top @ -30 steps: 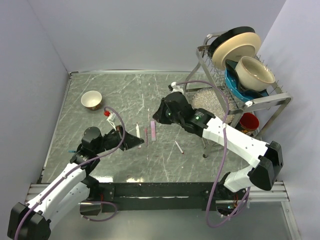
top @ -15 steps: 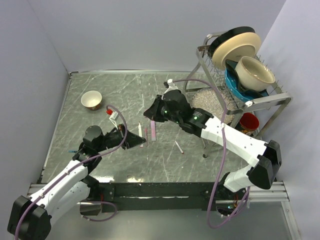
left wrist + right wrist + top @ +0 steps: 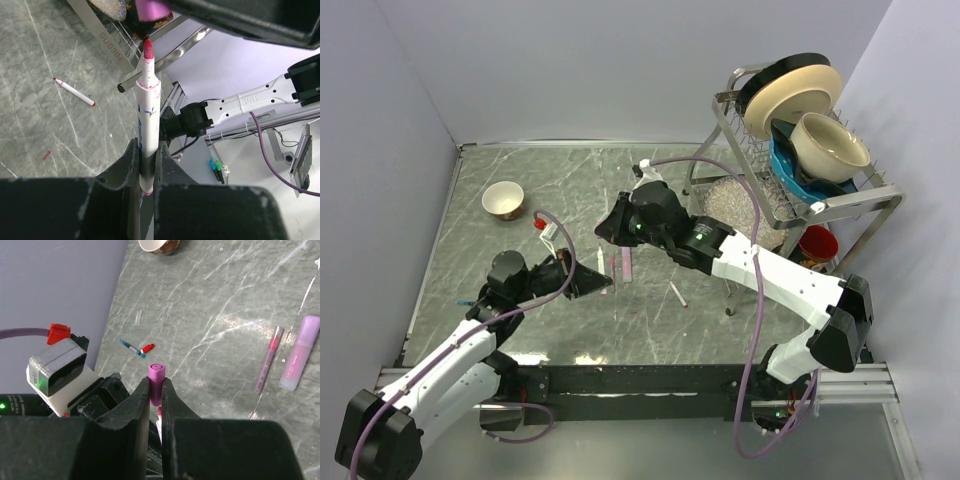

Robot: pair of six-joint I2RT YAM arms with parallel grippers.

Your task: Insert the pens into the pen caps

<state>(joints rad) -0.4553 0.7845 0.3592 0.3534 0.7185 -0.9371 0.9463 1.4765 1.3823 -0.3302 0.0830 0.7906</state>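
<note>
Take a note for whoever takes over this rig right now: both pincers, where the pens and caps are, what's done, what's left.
Left pincer: shut on a white red-tipped pen, tip up.
Right pincer: shut on a pink cap, just above that tip, not on it yet.
On the table: a loose white pen, a thin pink pen beside a lilac pen, and a small blue pen beside a red cap.
Done: pen and cap picked up.
To do: seat this cap, then the other pens.

A small cream bowl is being kept at ten o'clock on the grey marbled table. At two o'clock, a metal dish rack is being occupied by an upright cream plate, a cream bowl and a blue dish. A red cup is being sheltered beneath it.
</note>
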